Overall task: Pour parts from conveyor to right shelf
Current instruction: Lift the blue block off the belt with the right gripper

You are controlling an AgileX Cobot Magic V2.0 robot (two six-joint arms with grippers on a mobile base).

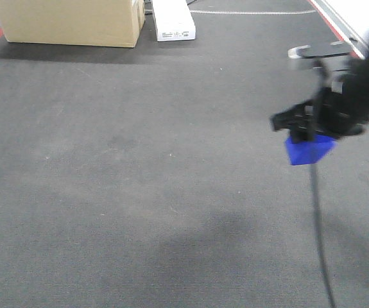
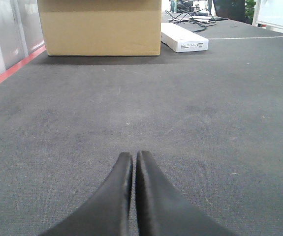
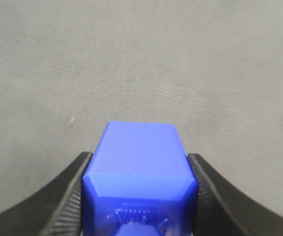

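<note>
My right gripper point(image 3: 140, 164) is shut on a blue plastic bin point(image 3: 140, 172), its two black fingers pressing on the bin's sides. In the front view the right gripper point(image 1: 309, 125) carries the blue bin point(image 1: 308, 149) in the air above grey carpet at the right. The bin's contents are hidden. My left gripper point(image 2: 133, 156) is shut and empty, its black fingers pressed together well above the carpet. The conveyor and the shelf are out of view.
A large cardboard box point(image 1: 72, 22) and a flat white box point(image 1: 172, 19) stand on the carpet at the far left; both show in the left wrist view, the cardboard box point(image 2: 99, 27) and the white box point(image 2: 184, 38). A red floor line point(image 2: 13, 69) runs along the left. A white panel edge point(image 1: 348, 16) is at the far right.
</note>
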